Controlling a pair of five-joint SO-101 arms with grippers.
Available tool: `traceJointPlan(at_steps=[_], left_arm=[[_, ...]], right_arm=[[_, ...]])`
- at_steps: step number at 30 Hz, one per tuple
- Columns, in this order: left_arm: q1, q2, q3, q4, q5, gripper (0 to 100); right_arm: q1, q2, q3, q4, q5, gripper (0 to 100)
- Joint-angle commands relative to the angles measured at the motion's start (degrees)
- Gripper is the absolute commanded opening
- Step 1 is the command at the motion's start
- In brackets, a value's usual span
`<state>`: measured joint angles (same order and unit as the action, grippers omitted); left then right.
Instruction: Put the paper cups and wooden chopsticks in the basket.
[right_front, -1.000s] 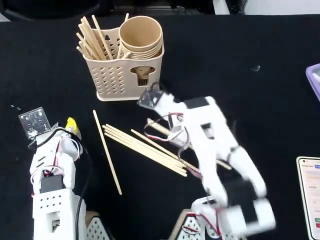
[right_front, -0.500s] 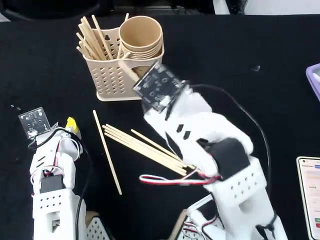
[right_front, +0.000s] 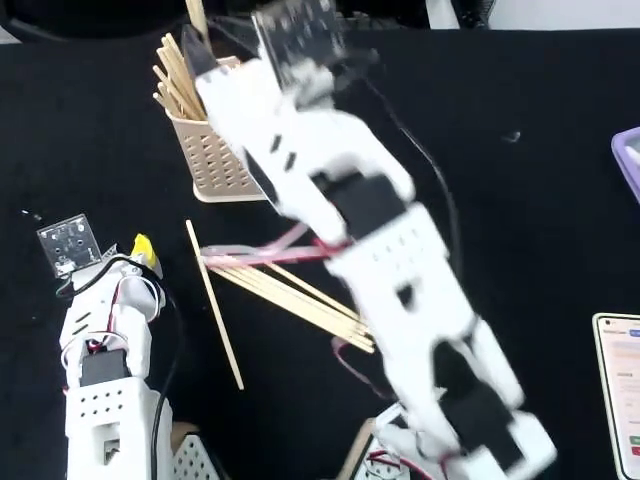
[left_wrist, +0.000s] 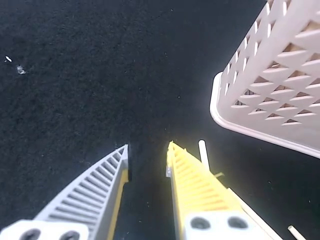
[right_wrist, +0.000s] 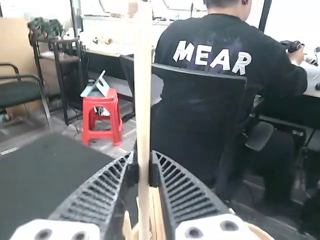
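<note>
Wooden chopstick (right_wrist: 142, 75) upright, clamped in right gripper (right_wrist: 143, 164), above basket (right_front: 205, 160) at 11 o'clock on the table (right_front: 540, 260) | step (judged): lower the tip inside the rim beside the standing chopsticks (right_front: 172, 82), then release | left gripper (left_wrist: 147, 150) fingers apart, 8 o'clock | loose chopsticks (right_front: 290, 295) mid-table
</note>
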<state>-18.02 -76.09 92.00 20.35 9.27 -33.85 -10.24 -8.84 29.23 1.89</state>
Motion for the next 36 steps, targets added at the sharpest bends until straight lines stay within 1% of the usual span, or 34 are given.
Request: traceJointPlan(at_steps=[1,5,12,17,19,23,24,26,28,31,36], left_arm=[[0.31,-0.88,-0.57,-1.14,-0.44,13],[0.31,-0.88,-0.57,-1.14,-0.44,13],[0.31,-0.88,-0.57,-0.97,-0.44,13],[0.31,-0.88,-0.57,-1.05,-0.44,13],[0.31,-0.88,-0.57,-1.05,-0.44,13],[0.31,-0.88,-0.57,-1.05,-0.44,13],[0.31,-0.88,-0.57,-1.05,-0.44,13],[0.31,-0.88,-0.57,-1.05,-0.44,13],[0.31,-0.88,-0.57,-1.05,-0.44,13],[0.31,-0.88,-0.57,-1.05,-0.44,13],[0.31,-0.88,-0.57,-1.05,-0.44,13]], right_arm=[[-0.88,8.22,-13.76,-2.02,-1.32,1.1],[-0.62,17.8,-21.67,-1.49,-1.32,1.1],[2.55,26.86,-24.31,-1.41,-1.23,1.1],[2.99,27.3,-24.22,5.54,-1.23,1.7],[2.81,27.3,-24.22,8.0,-1.23,5.5],[2.73,26.33,-25.36,13.8,-1.23,21.3],[2.73,25.54,-25.98,15.12,-1.23,23.1],[2.99,23.6,-27.91,18.2,-1.23,22.5],[2.99,20.53,-29.49,23.65,-1.23,20.4],[2.81,15.34,-30.73,36.4,-1.14,17.5],[2.99,8.4,-30.46,55.12,-1.14,17.0]])
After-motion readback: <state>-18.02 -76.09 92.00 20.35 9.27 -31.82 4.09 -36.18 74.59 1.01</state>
